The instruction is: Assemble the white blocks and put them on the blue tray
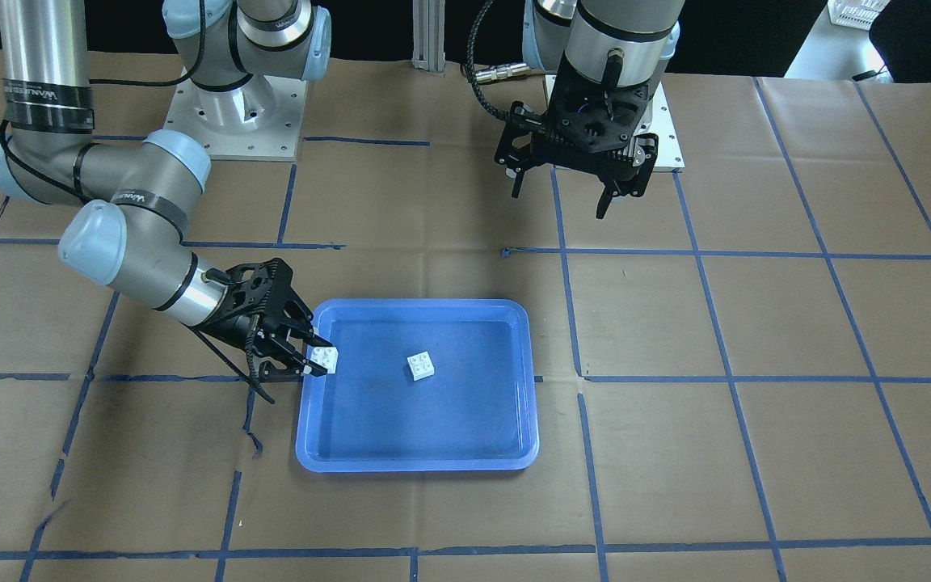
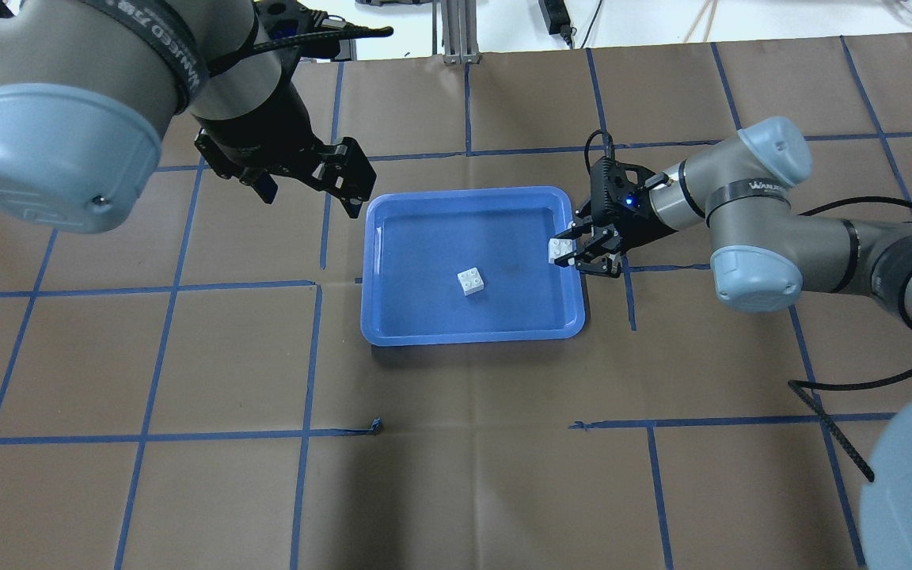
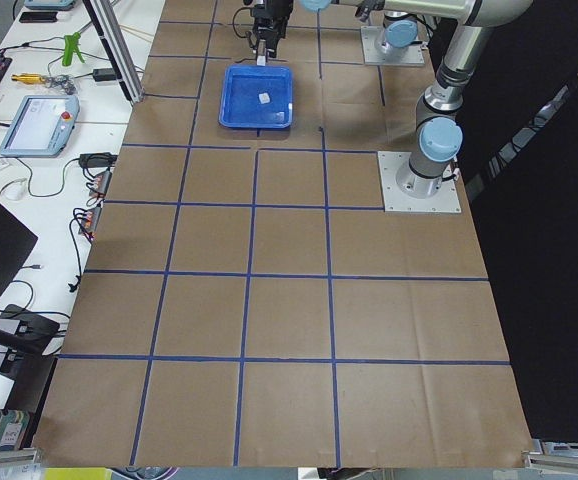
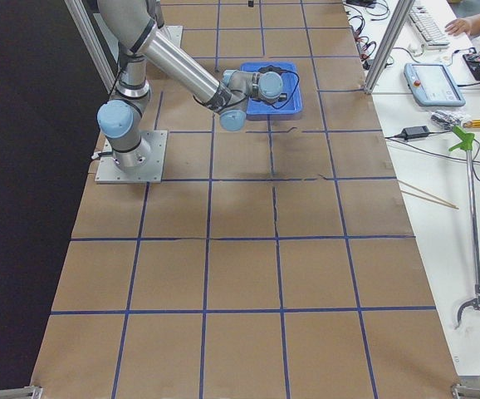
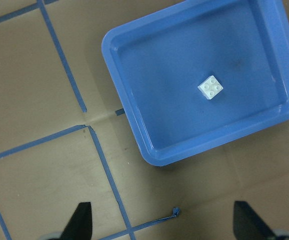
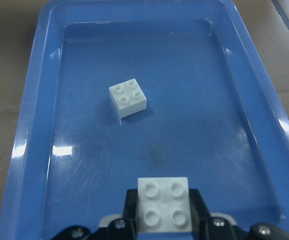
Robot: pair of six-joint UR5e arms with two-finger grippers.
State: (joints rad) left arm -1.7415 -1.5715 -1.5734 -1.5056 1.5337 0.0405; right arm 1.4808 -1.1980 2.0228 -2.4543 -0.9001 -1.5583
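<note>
The blue tray (image 1: 417, 465) lies mid-table. One white block (image 1: 421, 365) rests studs-up near its middle; it also shows in the overhead view (image 2: 470, 280) and in both wrist views (image 5: 210, 87) (image 6: 128, 97). My right gripper (image 1: 316, 361) is shut on a second white block (image 1: 325, 358), held studs-up just above the tray's end rim on my right (image 2: 559, 249). In the right wrist view this held block (image 6: 163, 204) sits between the fingers, apart from the resting block. My left gripper (image 1: 560, 198) is open and empty, raised beyond the tray's other end (image 2: 309, 190).
Brown paper with a blue tape grid covers the table (image 2: 456, 443). The arm bases stand on metal plates (image 1: 235, 121) on the robot's side. The operators' bench with a tablet (image 3: 39, 125) and tools runs along the far side.
</note>
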